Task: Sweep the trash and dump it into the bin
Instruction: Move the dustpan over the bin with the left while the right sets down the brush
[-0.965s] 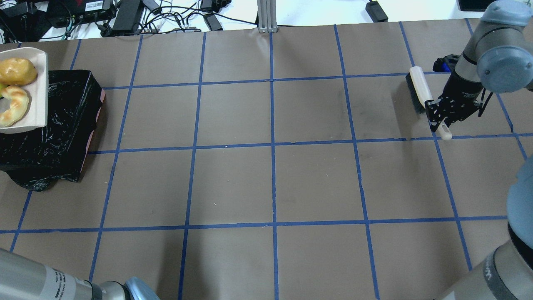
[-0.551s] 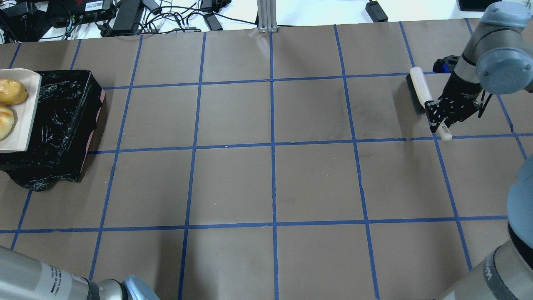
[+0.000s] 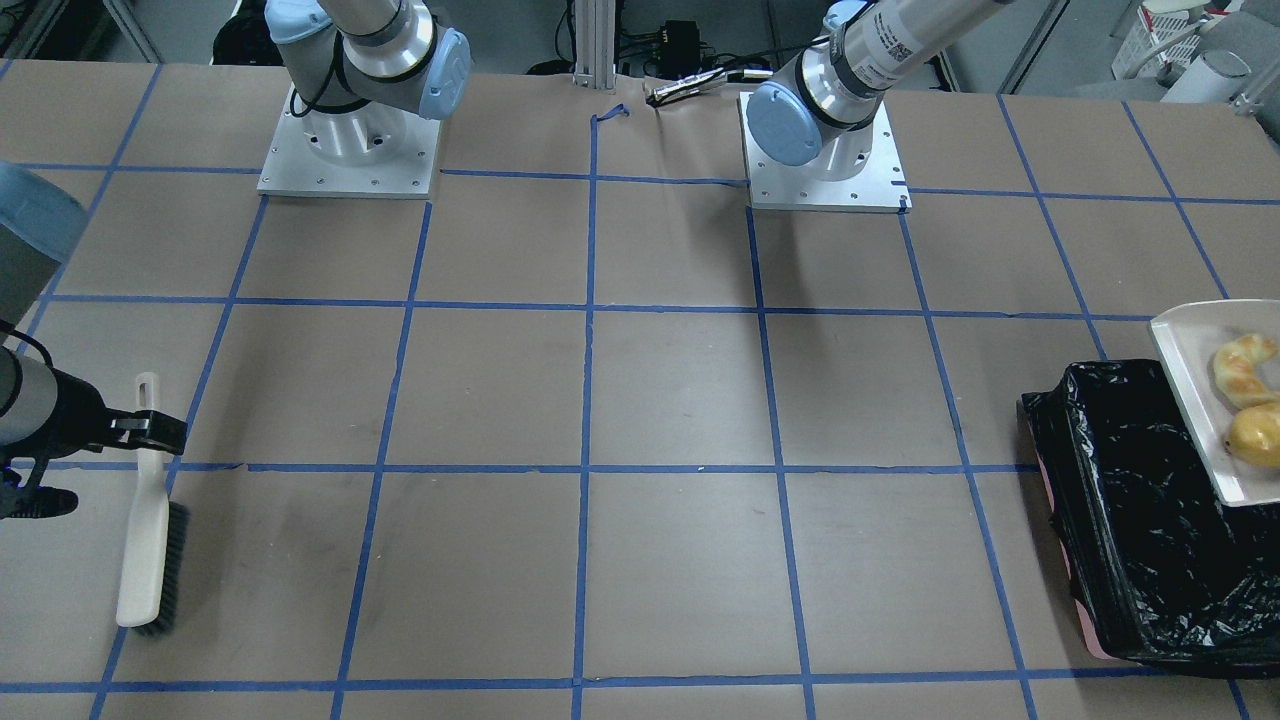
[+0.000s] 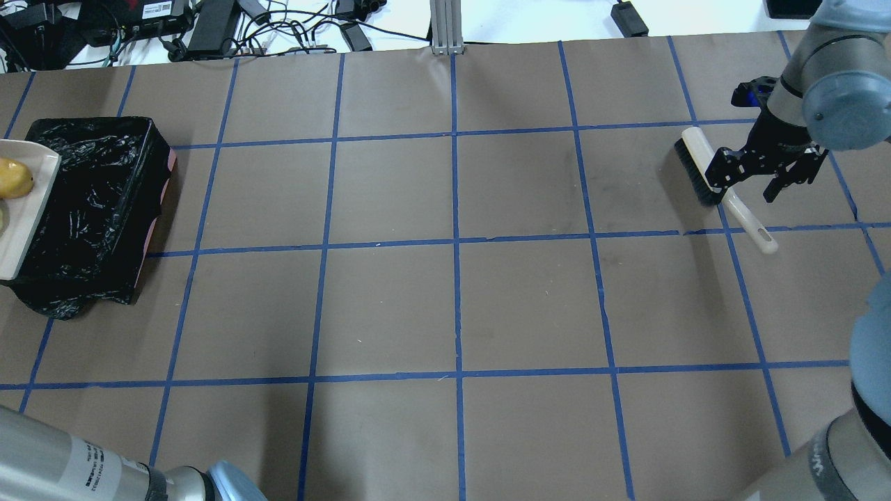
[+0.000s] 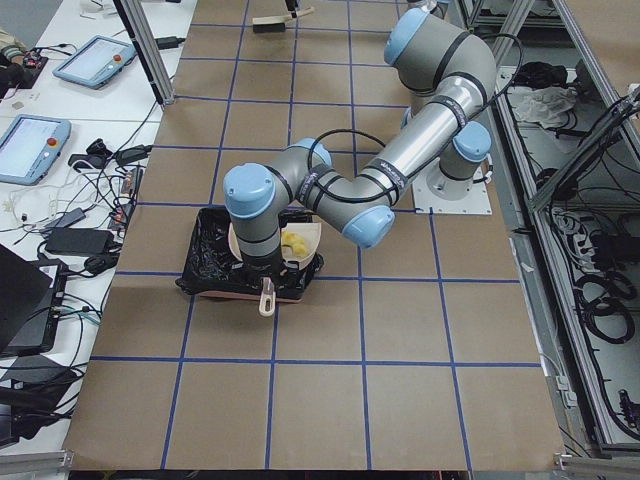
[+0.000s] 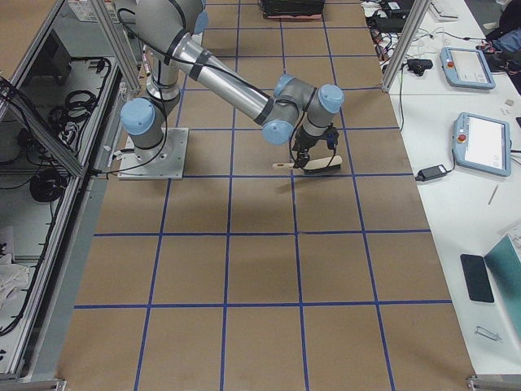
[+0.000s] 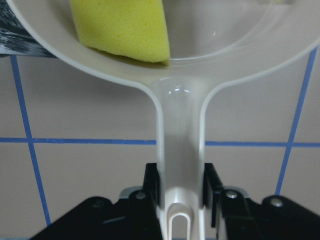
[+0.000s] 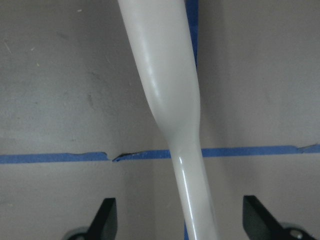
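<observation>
My left gripper (image 7: 180,186) is shut on the handle of the beige dustpan (image 4: 24,209). It holds the pan above the left side of the black-lined pink bin (image 4: 104,202). The pan carries the golden potato lump (image 3: 1255,435), the croissant piece (image 3: 1245,362) and the yellow sponge (image 7: 125,30). My right gripper (image 4: 745,182) is open at the far right, its fingers apart on either side of the handle of the white brush (image 4: 699,161). The brush lies on the table. The right wrist view shows the handle (image 8: 170,100) between my open fingers (image 8: 105,220).
The table is brown paper with a blue tape grid (image 4: 456,240). Cables and power bricks (image 4: 209,28) lie beyond the far edge, and a metal post (image 4: 443,28) stands at the far middle. The arm bases (image 3: 345,150) are bolted at my side.
My left arm carried the dustpan further left, almost out of the overhead view. My right gripper opened and let go of the brush, which now lies on the table.
</observation>
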Available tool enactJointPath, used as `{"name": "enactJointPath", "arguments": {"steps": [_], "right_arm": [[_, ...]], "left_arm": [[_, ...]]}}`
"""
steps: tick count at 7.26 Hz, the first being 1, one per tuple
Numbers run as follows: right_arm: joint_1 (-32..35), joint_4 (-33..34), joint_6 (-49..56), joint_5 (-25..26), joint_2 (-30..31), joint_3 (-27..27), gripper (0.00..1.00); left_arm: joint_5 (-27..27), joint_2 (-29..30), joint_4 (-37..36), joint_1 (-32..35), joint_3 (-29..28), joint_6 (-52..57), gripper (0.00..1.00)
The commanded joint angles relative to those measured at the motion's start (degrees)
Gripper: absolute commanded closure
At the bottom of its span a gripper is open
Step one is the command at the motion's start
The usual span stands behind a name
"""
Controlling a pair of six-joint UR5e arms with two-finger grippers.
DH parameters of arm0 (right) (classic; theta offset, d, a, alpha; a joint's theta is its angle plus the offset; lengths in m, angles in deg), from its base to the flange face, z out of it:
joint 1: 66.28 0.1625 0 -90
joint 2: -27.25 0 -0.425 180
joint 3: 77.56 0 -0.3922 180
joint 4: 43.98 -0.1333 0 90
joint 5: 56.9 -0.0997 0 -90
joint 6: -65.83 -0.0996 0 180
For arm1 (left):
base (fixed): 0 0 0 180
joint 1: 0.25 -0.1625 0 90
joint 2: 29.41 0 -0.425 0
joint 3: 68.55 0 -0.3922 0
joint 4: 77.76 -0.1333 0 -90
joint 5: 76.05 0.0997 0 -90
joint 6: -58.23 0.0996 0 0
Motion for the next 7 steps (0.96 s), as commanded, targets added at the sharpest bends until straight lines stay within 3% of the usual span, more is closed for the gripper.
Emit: {"name": "enactJointPath", "arguments": {"steps": [1,4,5,7], "right_arm": [[0.3,0.5,0.0,-0.6,4.1,-1.3,0.0],[3.1,-1.4,0.0,-0.5,14.3,-2.8,0.0],[6.4,-3.3,-2.6,-0.6,15.6,-2.8,0.0],[13.6,-3.4,-10.7,-1.0,15.7,-3.0,0.0]], "left_arm": [[4.8,0.0,-1.6,3.1,0.3,2.6,1.0],[9.9,0.6,-6.8,5.4,1.2,7.0,1.0],[10.2,0.5,-7.7,5.6,2.1,8.6,1.0],[13.8,-0.1,-17.2,7.5,6.0,14.8,1.0]]}}
